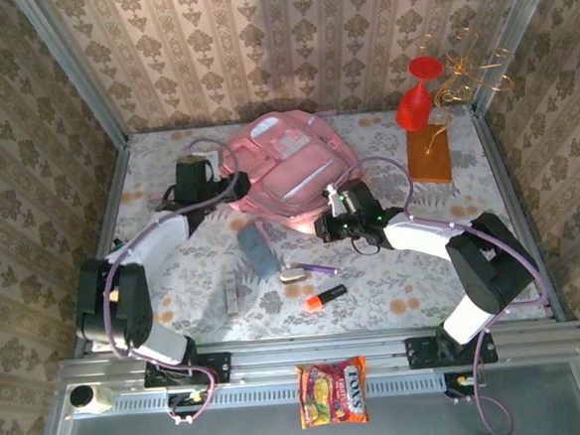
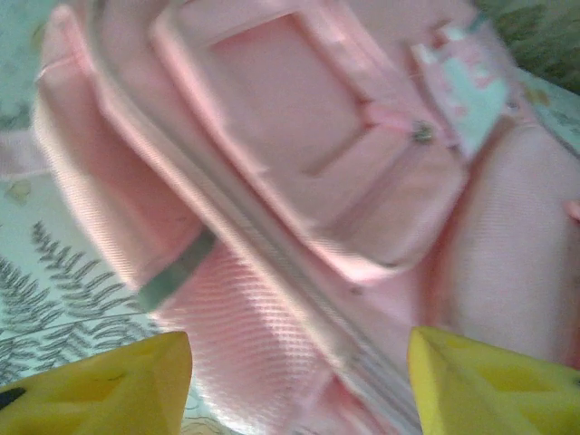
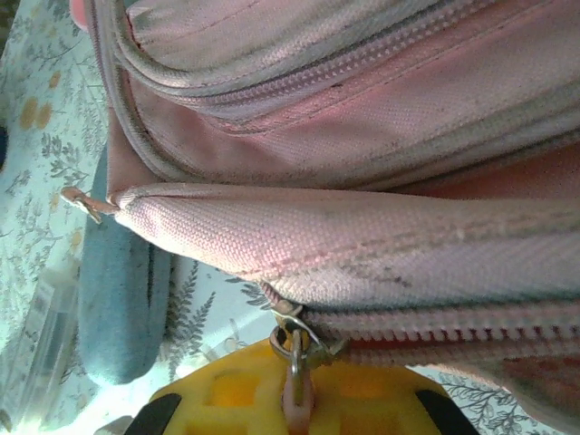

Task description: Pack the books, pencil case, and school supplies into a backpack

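Observation:
The pink backpack (image 1: pixel 288 166) lies flat at the back middle of the table. My left gripper (image 1: pixel 226 185) is at its left side, open, yellow fingers (image 2: pixel 109 390) spread wide with pink fabric (image 2: pixel 299 227) ahead and nothing gripped. My right gripper (image 1: pixel 322 225) is at the pack's near right edge, shut on a zip pull (image 3: pixel 297 390) of the backpack (image 3: pixel 362 245). The grey-blue pencil case (image 1: pixel 255 250) (image 3: pixel 118 308) lies just in front. A purple pen (image 1: pixel 321 269), beige piece (image 1: pixel 294 274), orange-and-black marker (image 1: pixel 325 297) and pale stick (image 1: pixel 232 293) lie nearer. The books are out of view.
An orange-brown slab (image 1: pixel 428 153) and a red vase (image 1: pixel 413 101) with a gold wire ornament (image 1: pixel 469 71) stand at the back right. An orange snack packet (image 1: pixel 332 392) lies on the metal rail below the table's near edge. Patterned walls close in the table.

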